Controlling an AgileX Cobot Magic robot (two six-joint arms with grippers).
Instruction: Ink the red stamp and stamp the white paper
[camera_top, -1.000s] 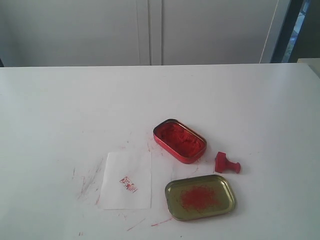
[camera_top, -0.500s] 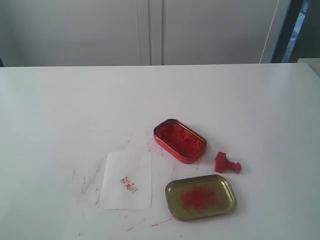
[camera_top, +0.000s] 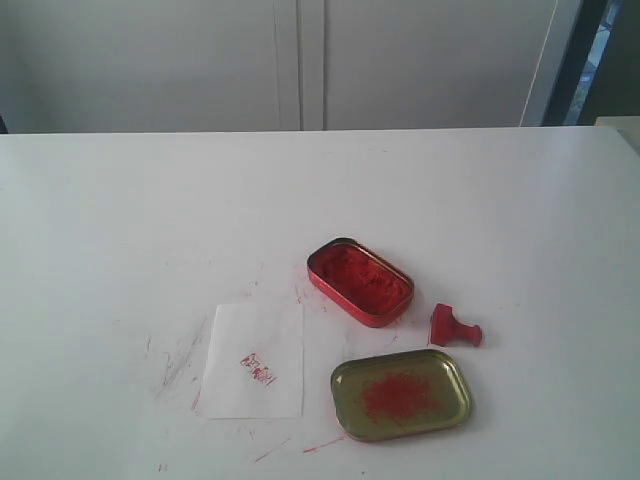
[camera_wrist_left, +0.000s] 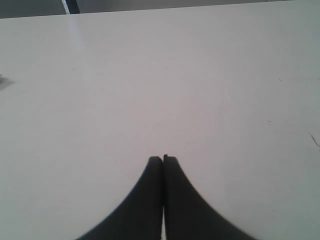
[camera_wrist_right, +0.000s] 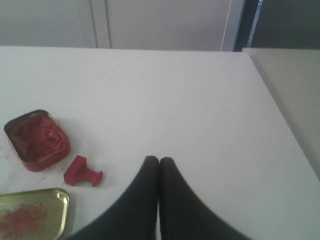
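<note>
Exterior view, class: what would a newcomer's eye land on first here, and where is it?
The open red tin of ink paste near the middle of the table stands out first, with the gold lid, smeared red, nearer the camera. The small red stamp lies on its side to their right; the white paper to the left carries a red print.

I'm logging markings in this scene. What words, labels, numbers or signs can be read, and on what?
Red imprint on the white paper: too small and blurred to read.
Red ink tin, gold lid, red stamp: no text visible.
</note>
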